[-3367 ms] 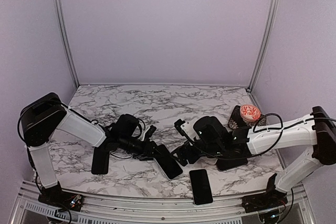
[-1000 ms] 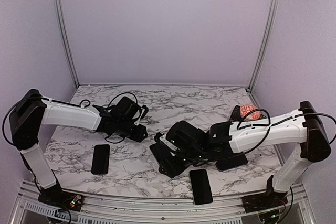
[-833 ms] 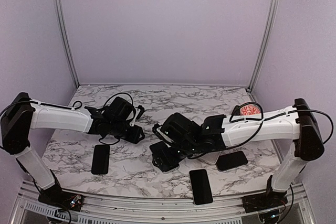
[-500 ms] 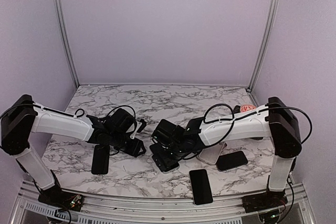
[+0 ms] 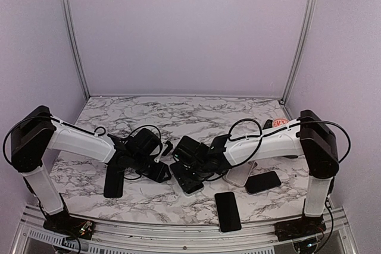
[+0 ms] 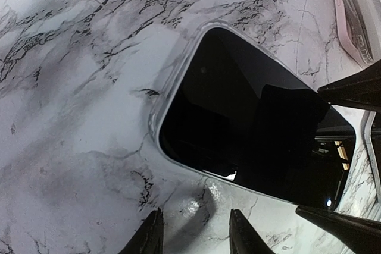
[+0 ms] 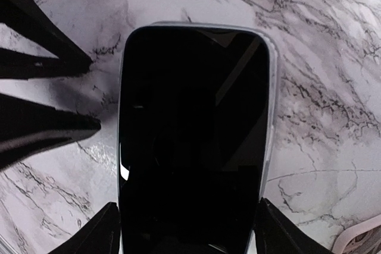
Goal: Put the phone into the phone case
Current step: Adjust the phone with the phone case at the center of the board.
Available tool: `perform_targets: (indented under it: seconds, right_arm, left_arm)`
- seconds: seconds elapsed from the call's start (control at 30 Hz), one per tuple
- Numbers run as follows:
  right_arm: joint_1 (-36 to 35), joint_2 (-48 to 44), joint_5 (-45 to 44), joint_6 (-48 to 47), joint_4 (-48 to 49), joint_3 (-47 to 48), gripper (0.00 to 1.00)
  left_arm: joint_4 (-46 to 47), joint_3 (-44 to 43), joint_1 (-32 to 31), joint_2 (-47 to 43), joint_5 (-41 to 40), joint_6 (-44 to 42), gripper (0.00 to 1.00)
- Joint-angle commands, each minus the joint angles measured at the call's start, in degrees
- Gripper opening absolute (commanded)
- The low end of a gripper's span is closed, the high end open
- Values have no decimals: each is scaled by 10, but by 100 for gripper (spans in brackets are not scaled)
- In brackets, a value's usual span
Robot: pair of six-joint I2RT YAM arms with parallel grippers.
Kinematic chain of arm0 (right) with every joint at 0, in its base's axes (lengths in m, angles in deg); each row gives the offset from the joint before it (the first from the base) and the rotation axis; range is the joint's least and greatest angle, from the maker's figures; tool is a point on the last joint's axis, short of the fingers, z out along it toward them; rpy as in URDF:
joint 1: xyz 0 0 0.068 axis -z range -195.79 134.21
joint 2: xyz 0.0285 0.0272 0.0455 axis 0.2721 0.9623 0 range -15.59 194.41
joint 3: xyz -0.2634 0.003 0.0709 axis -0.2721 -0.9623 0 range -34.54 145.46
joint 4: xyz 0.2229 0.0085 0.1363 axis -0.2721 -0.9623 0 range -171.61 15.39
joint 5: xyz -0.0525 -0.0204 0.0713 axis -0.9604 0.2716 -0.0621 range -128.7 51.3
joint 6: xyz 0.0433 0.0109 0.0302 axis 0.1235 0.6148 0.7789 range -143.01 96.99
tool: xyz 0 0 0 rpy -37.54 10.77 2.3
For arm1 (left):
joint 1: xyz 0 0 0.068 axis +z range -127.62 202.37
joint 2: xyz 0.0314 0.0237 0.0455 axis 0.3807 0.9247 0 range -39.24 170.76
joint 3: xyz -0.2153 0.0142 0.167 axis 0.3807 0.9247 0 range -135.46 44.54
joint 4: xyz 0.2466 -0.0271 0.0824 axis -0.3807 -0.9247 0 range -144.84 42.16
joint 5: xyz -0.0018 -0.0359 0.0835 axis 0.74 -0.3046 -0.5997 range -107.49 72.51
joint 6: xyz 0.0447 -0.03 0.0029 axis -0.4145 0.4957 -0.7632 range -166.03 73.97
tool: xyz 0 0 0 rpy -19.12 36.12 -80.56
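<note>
Both arms have closed in over the last second: the left gripper (image 6: 196,218) has swung back from the rear left, and the right gripper (image 7: 187,206) has slid the phone (image 6: 250,141) a little leftward. The phone lies flat, screen up, at the front middle of the marble tabletop (image 5: 196,117), with the clear rim of the phone case (image 6: 155,126) around it.

The right gripper's fingers stand wide along both long sides of the phone; I cannot tell whether they press it. The left gripper is slightly spread, holds nothing, and sits just off one corner.

Bare marble lies behind. A dark handset (image 5: 113,181) lies to the left, another (image 5: 228,211) lies at the front edge, and a third (image 5: 262,181) is beside a pale case (image 5: 241,173) on the right.
</note>
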Motion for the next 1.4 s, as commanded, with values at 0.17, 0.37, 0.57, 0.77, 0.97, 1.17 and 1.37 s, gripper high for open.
perform_targets:
  seconds: [0.17,0.37,0.57,0.77,0.97,1.17,1.37]
  right_arm:
    - [10,34,-25,9,32,-23,61]
    - [10,29,-27,7,24,-23,61]
    - [15,-15,-46,-11,-5,-7,68]
    - [33,-74,16,-42,38,-43,83]
    - [30,-84,45,-37,1,-56,83]
    - [19,-140,46,6,-37,-79,69]
    - [52,-128,37,15,-57,-80,48]
  left_arm:
    - [10,-16,-10,25,14,2,37]
    - [12,-13,-10,21,10,1,37]
    - [14,-32,-10,41,7,-4,38]
    - [17,-39,-10,42,5,-8,40]
    - [17,-40,-10,47,4,-13,43]
    - [16,-37,-10,23,4,-20,42]
    - [-12,-32,-10,18,-4,-18,32]
